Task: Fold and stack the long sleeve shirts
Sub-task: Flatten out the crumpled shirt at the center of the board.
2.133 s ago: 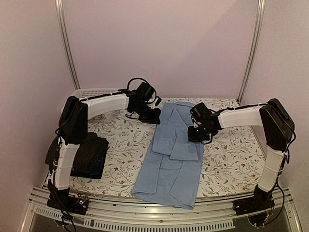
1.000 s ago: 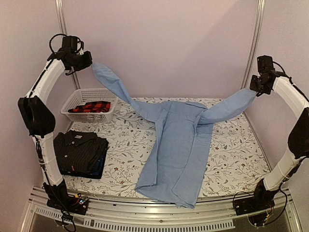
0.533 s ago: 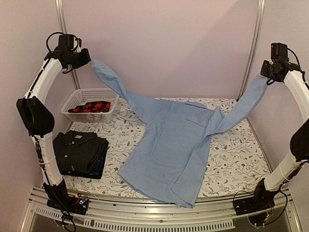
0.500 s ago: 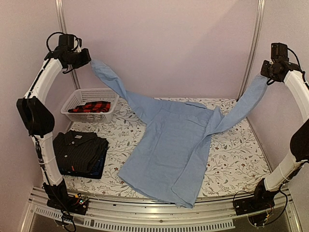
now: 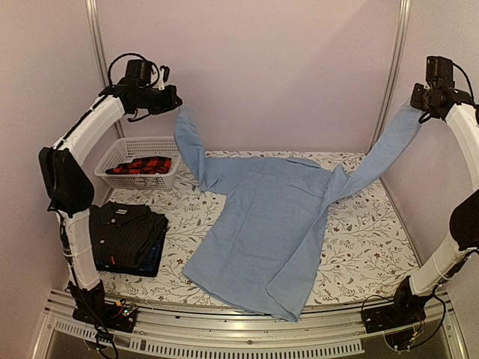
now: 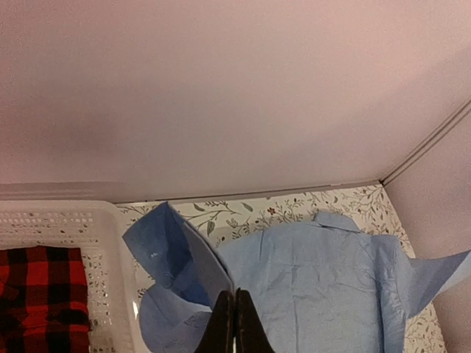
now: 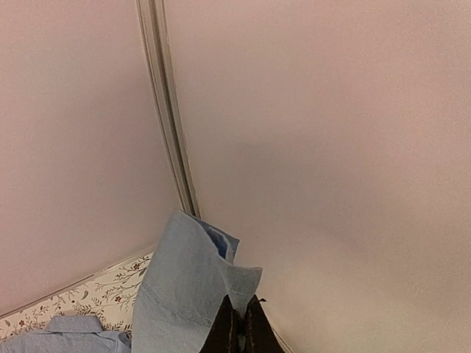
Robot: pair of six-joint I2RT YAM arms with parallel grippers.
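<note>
From the overhead camera I see the light blue shirt (image 5: pixel 262 232) spread across the floral table cover (image 5: pixel 367 239). Its collar lies toward the back wall, its hem reaches the near edge, and both sleeves are lifted off the table. My left gripper (image 5: pixel 177 102) is high over the back left, and one sleeve hangs almost straight down from it to the shoulder. My right gripper (image 5: pixel 418 105) is up beside the right-hand rail (image 5: pixel 389 75), with the other sleeve stretched in a slanting line down to the shirt.

That view is too coarse to show me the fingers, so I go by the wrist cameras. On the left wrist, the fingers (image 6: pixel 224 331) are pressed together and pinch the folded cuff, with the shirt body lying below them. On the right wrist, the fingers (image 7: pixel 223 331) are likewise close together with the cuff edge nipped between them. Beyond that, this view gives me only wall, the rail, a strip of table and the collar.

Only the overhead shows the folded pile at the near left, a black pinstriped shirt (image 5: pixel 123 232) on top of a navy shirt (image 5: pixel 155 256). The white basket (image 5: pixel 123 149) with its red plaid cloth (image 5: pixel 138 164) shows overhead and in the left wrist view, but not in the right.
</note>
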